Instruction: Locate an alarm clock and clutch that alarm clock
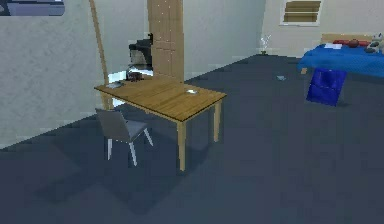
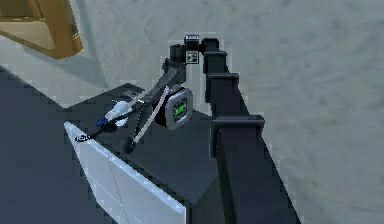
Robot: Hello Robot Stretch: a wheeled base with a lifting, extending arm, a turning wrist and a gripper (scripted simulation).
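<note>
- Alarm clock (image 2: pixel 180 108) stands on dark cabinet (image 2: pixel 170 170) top, just beside arm (image 2: pixel 236 135).
- Gripper (image 2: pixel 118 133) near clock, at cabinet top; cannot tell whether it holds anything.

I see a wooden table (image 1: pixel 165 98) with a small white thing (image 1: pixel 190 92) lying on its top, a grey chair (image 1: pixel 122 130) just beside its near left edge, a tall wooden door (image 1: pixel 165 35) behind it, and a blue bed (image 1: pixel 345 60) well apart to its right.
</note>
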